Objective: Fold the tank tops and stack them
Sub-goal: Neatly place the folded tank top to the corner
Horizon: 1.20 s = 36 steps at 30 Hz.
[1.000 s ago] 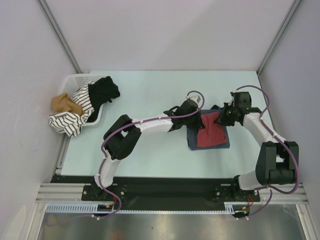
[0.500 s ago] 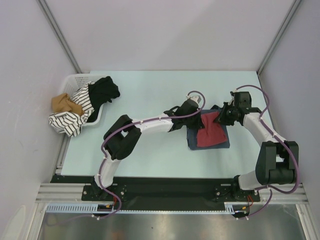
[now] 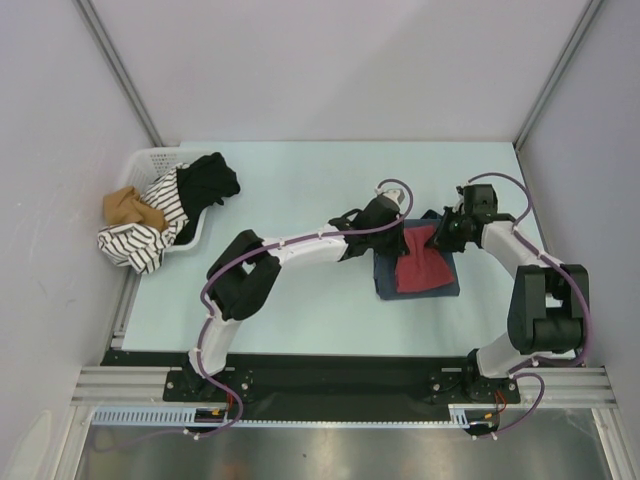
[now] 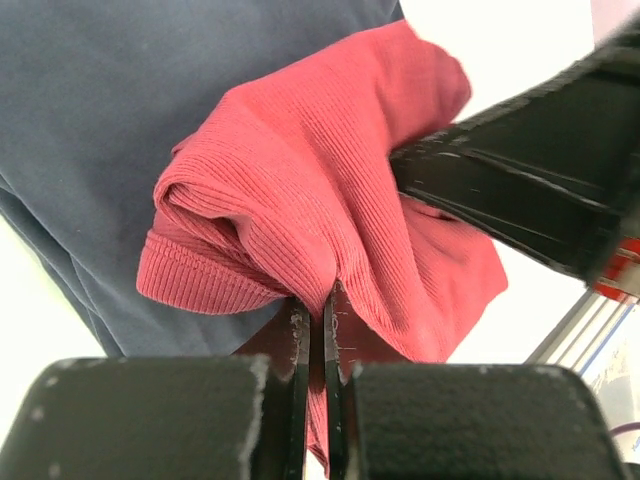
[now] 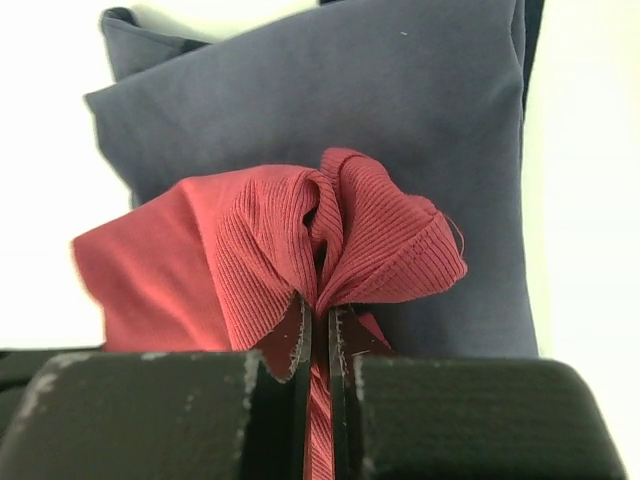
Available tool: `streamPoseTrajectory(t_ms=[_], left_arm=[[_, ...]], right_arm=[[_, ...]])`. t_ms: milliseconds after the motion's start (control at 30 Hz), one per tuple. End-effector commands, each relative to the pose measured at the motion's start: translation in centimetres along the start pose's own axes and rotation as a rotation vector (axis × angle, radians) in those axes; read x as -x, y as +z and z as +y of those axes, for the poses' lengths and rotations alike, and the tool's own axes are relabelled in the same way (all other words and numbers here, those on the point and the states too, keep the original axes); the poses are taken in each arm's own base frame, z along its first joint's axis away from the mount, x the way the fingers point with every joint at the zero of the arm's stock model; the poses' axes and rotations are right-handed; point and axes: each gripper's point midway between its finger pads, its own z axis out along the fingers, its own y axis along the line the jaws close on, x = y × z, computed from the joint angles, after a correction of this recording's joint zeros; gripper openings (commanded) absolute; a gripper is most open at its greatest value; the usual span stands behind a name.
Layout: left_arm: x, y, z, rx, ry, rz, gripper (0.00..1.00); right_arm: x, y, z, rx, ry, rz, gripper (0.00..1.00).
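A folded blue-grey tank top [image 3: 438,285] lies flat on the table, right of centre. A brick red ribbed tank top [image 3: 422,265] rests on it, bunched at its far edge. My left gripper [image 3: 398,228] is shut on that top's far left part [image 4: 300,220], cloth pinched between the jaws. My right gripper [image 3: 443,232] is shut on its far right part [image 5: 340,240] the same way. The right gripper's black body [image 4: 530,200] shows in the left wrist view. In both wrist views the blue-grey top [image 4: 120,110] [image 5: 400,100] lies beneath the red one.
A white basket [image 3: 160,160] stands at the far left of the pale table [image 3: 300,190], holding a black garment [image 3: 207,183], a striped one [image 3: 150,232] and a tan one [image 3: 128,207]. Metal frame posts rise at both far corners.
Both grippers have hardly moved. Their grip is unchanged.
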Motion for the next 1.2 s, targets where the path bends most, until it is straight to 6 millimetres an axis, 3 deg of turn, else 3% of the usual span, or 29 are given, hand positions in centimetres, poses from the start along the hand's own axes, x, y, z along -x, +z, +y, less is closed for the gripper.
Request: streamPoseTrajectory(t_ms=[0, 100, 167, 200, 300, 333, 400, 433, 633, 967, 1033, 1133, 1167], left_arm=[[3.6, -2.3, -4.3, -0.091, 0.048, -0.079, 0.01], [2.9, -1.3, -3.4, -0.073, 0.045, -0.06, 0.03], [2.4, -0.7, -2.6, -0.055, 0.037, -0.052, 0.13], [2.3, -0.6, -2.3, -0.046, 0.032, -0.048, 0.17], [2.2, -0.8, -1.1, 0.004, 0.028, -0.059, 0.51], [2.2, -1.3, -0.9, 0.016, 0.029, -0.065, 0.64], [2.5, -1.6, -0.2, 0.033, 0.024, -0.08, 0.74], [2.9, -1.9, -0.2, 0.029, 0.021, -0.086, 0.78], [5.0, -2.1, 1.3, 0.021, -0.026, -0.098, 0.79], [5.2, 0.3, 2.5, 0.066, -0.041, -0.062, 0.79], [5.4, 0.8, 2.6, 0.075, -0.046, -0.06, 0.77], [5.8, 1.1, 2.4, 0.066, -0.045, -0.067, 0.66], [6.0, 1.1, 2.3, 0.065, -0.043, -0.072, 0.6]], right_arm=[[1.2, 1.0, -0.4, -0.012, 0.01, -0.034, 0.01], [1.1, 2.0, -1.0, -0.031, 0.025, -0.022, 0.05], [1.3, 2.3, -1.4, -0.052, 0.037, -0.028, 0.12], [1.6, 2.2, -1.8, -0.074, 0.042, -0.044, 0.28], [2.0, 1.6, -1.7, -0.082, 0.04, -0.077, 0.57], [2.4, 1.2, -1.6, -0.079, 0.04, -0.099, 0.61], [2.8, 0.9, -1.2, -0.062, 0.038, -0.108, 0.63], [2.9, 0.9, -1.0, -0.056, 0.041, -0.106, 0.63], [3.3, 1.7, -0.8, -0.049, 0.055, -0.087, 0.59], [4.7, 3.4, -0.6, -0.049, 0.07, -0.077, 0.56], [4.8, 3.7, -0.6, -0.053, 0.059, -0.071, 0.49], [4.9, 4.0, -0.3, -0.058, 0.032, -0.067, 0.16], [4.7, 4.1, 0.0, -0.051, 0.022, -0.058, 0.12]])
